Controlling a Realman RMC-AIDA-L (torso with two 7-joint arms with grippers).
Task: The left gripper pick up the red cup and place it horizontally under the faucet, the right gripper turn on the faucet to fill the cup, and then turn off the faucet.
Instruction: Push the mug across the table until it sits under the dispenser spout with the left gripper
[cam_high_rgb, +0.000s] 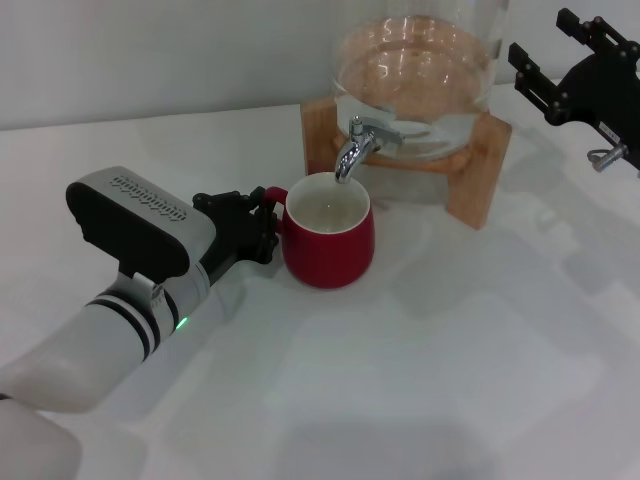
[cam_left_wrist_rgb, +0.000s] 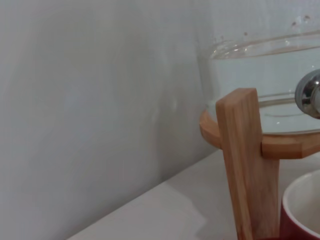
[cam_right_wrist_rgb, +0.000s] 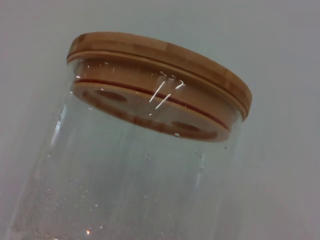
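I take the glass jar (cam_high_rgb: 420, 80) on its wooden stand (cam_high_rgb: 480, 180) as my landmark; its upper part runs out of the head view, though my right wrist camera shows the wooden lid (cam_right_wrist_rgb: 160, 80) seated on top. My left arm reaches in from the near left of the jar, and the left gripper (cam_high_rgb: 262, 228) sits against the handle side of the red cup (cam_high_rgb: 330, 240), apparently pinching the handle to steady the cup, with the fingers in plain view beside the cup's body. The cup stands upright on the table (cam_high_rgb: 450, 380), just in front of the jar, its mouth directly under the faucet (cam_high_rgb: 358, 145) so water would drop inside. I can't tell how full it is. The right gripper (cam_high_rgb: 580, 75) hangs to the jar's right, well clear of the lever; its fingers are parted.
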